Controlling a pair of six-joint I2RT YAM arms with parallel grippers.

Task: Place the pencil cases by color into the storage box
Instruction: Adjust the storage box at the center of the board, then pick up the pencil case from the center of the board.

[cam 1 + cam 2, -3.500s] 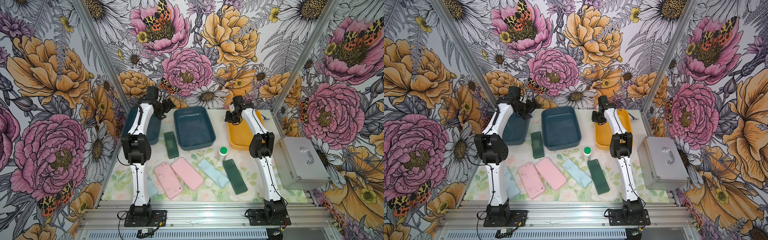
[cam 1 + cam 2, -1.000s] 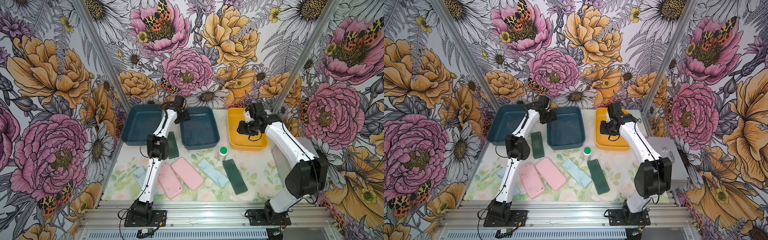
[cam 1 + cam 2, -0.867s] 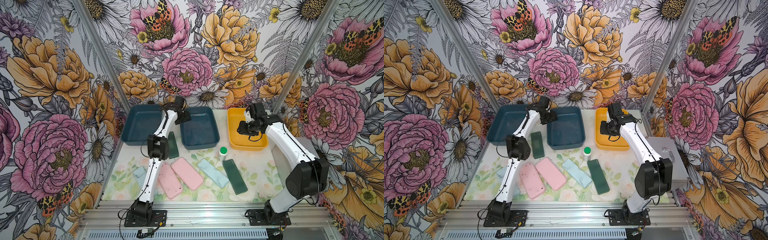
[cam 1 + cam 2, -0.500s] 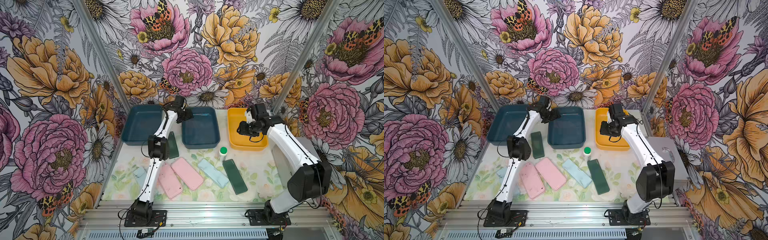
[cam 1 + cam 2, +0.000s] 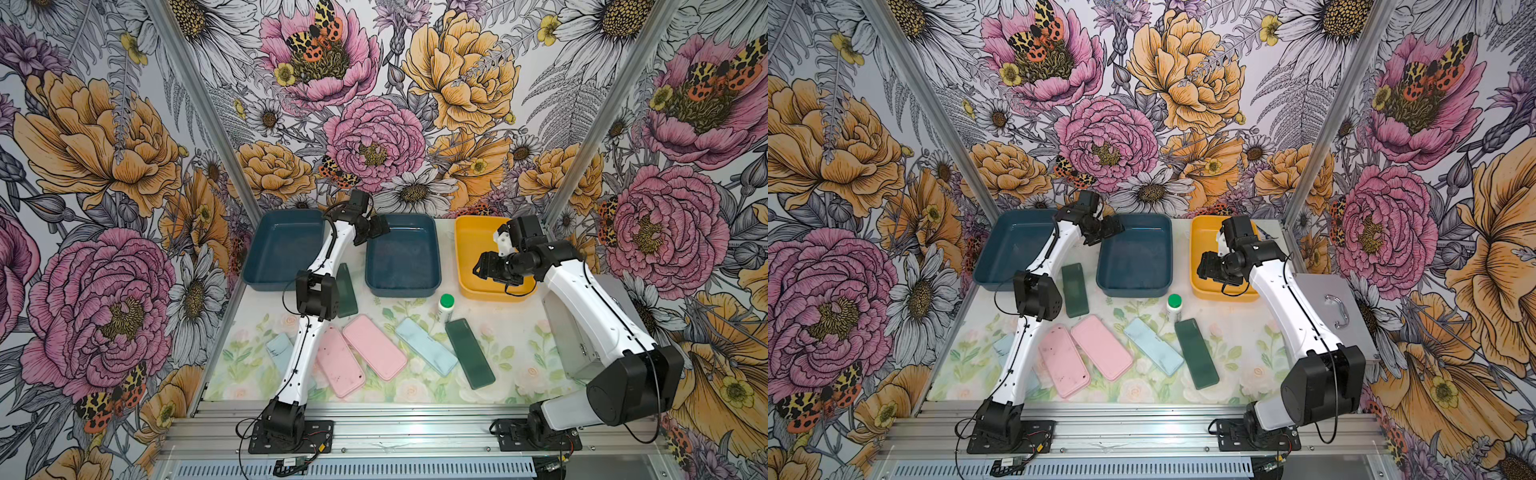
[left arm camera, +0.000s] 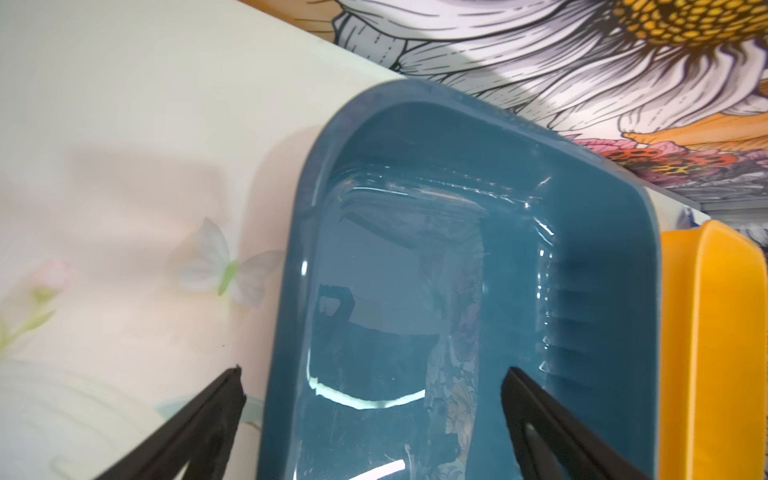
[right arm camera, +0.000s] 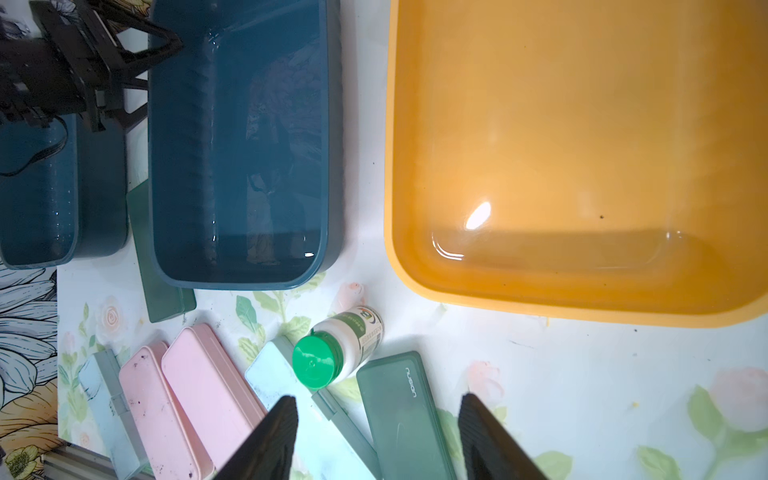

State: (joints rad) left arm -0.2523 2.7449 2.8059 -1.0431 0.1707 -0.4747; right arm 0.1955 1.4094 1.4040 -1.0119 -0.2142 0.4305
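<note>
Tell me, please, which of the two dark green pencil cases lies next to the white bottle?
The front-right green case, its far end beside the bottle; the other green case lies farther back, well apart from it.

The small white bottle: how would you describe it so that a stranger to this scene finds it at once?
Find the yellow tray at the back, on the robot's right. Before its near left corner stands the small white bottle. Unlike the flat pencil cases lying nearby, it is round, upright and green-capped.
</note>
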